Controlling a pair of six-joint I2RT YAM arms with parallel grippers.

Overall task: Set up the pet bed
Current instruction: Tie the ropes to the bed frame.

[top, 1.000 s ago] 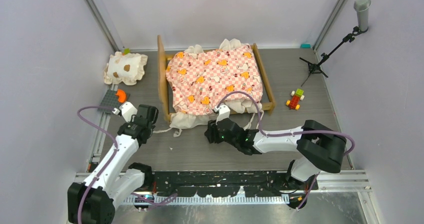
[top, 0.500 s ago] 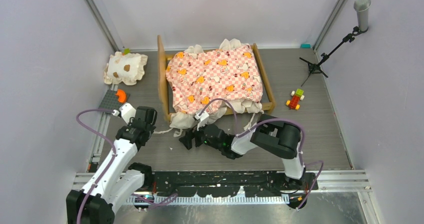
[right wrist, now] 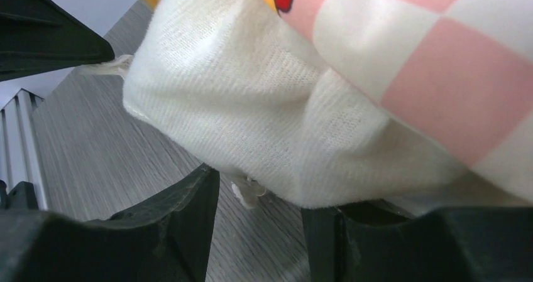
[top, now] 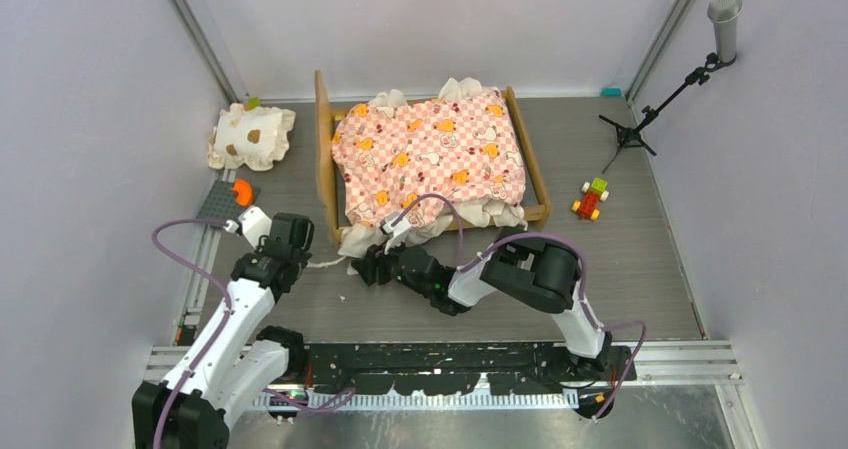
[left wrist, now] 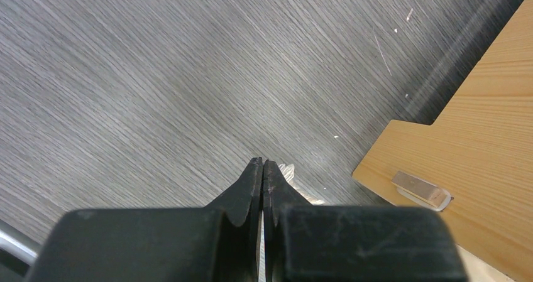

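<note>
As the ruffle (right wrist: 251, 125) spills off the mid-table pet bed (top: 430, 154), the right gripper (right wrist: 261, 200) brackets it with spread jaws; the left gripper (left wrist: 263, 166) sits pressed together. Tucking it in probably needs a firm pinch first.

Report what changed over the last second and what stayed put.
The right gripper swept left along the pet bed's near edge to its near-left corner. Its jaws now stand apart at the mattress's cream ruffle, not closed on it. The left gripper stayed shut beside the headboard; the spotted pillow and toy car did not move.
</note>
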